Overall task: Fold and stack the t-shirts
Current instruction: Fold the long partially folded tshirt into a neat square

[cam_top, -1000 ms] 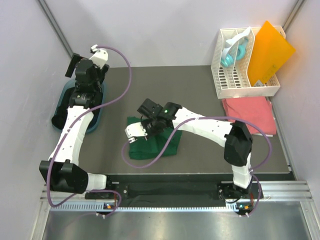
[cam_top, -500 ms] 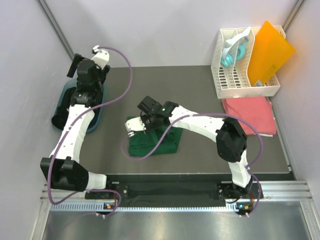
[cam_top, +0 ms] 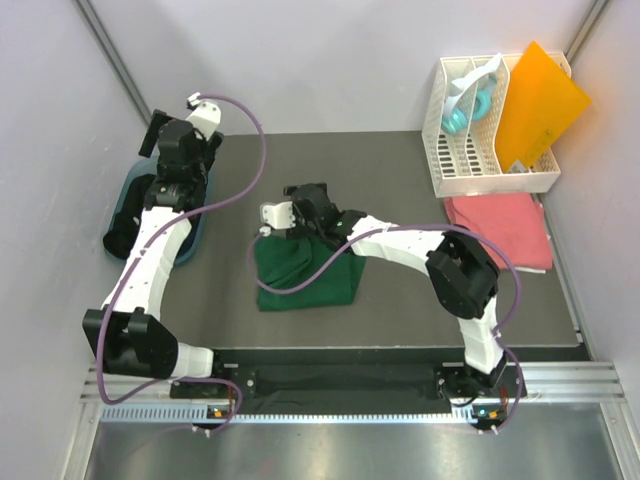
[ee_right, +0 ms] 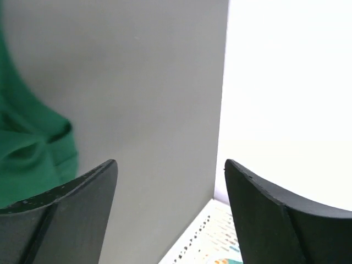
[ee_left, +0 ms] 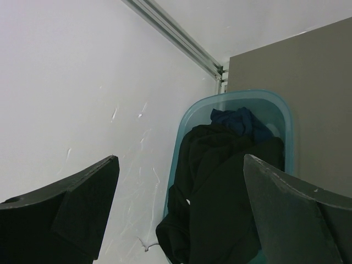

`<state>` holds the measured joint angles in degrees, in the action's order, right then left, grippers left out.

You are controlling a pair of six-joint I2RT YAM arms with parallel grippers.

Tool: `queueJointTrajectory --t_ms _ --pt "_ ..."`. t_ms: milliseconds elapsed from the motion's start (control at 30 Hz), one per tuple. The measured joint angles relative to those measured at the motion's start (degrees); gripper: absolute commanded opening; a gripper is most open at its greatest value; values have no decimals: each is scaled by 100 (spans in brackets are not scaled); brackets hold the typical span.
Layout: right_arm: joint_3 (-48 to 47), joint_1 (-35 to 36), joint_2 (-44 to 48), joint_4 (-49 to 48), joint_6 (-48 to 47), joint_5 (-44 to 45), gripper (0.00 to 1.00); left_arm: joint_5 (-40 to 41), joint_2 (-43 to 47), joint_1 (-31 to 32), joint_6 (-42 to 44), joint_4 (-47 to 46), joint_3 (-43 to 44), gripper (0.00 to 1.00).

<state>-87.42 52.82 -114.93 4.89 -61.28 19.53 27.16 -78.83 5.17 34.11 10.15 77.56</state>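
Observation:
A dark green t-shirt lies folded mid-table; a corner of it shows at the left of the right wrist view. My right gripper stands open just past the shirt's far left corner, with nothing between its fingers. A coral pink t-shirt lies folded at the right. Black and dark t-shirts fill a blue basin at the left. My left gripper hangs wide open above the basin and holds nothing.
A white slotted rack stands at the back right with an orange plastic sheet leaning in it. Walls close in on the left, the right and the back. The table's front edge runs by the arm bases.
My right gripper has opened, let go of the green t-shirt and drawn back toward the far side. The shirt now lies in its fold with the far left corner bunched up. The left arm has barely moved.

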Motion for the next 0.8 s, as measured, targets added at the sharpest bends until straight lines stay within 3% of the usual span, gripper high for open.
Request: queueJointTrajectory --t_ms 133,233,467,800 --pt "-2 -116 138 83 122 -144 70 -28 0 0 -59 0 -9 99" --pt "-2 -164 433 693 175 -629 66 -33 0 0 -94 9 -31 99" --pt "35 -162 1093 2409 79 -2022 69 -33 2 0 -94 20 -44 99" --pt "267 184 1224 3355 39 -2822 68 205 2 0 -68 20 -44 99"
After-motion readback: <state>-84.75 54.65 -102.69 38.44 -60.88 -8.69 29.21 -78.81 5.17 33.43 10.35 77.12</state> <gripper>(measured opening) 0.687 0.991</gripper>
